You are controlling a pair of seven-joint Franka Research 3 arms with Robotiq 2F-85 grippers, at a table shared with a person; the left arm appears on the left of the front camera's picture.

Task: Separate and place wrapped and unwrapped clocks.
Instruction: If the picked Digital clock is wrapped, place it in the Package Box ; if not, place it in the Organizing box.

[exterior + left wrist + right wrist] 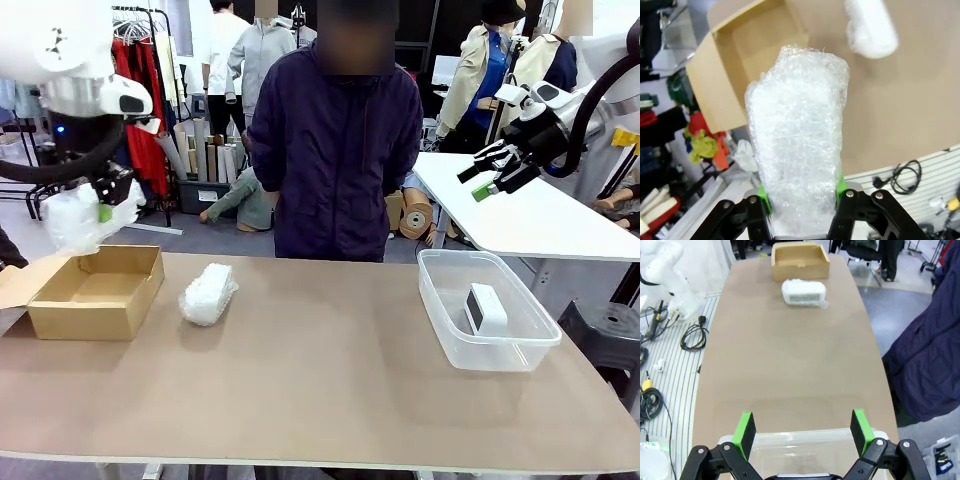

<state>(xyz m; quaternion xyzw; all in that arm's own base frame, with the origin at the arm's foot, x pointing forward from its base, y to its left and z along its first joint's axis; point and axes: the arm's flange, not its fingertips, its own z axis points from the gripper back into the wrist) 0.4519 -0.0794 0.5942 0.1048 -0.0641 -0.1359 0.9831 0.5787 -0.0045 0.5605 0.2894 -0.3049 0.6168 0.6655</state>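
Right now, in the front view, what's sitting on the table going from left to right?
cardboard box → bubble-wrapped clock → clear plastic bin, with the bare clock inside it.

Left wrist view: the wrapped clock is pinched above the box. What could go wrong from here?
1. The left pincer grips only one end of the wrapped clock; the soft wrap could slip.
2. In the front view it hangs near the back-left corner of the cardboard box, so releasing now might catch the rim or flap.
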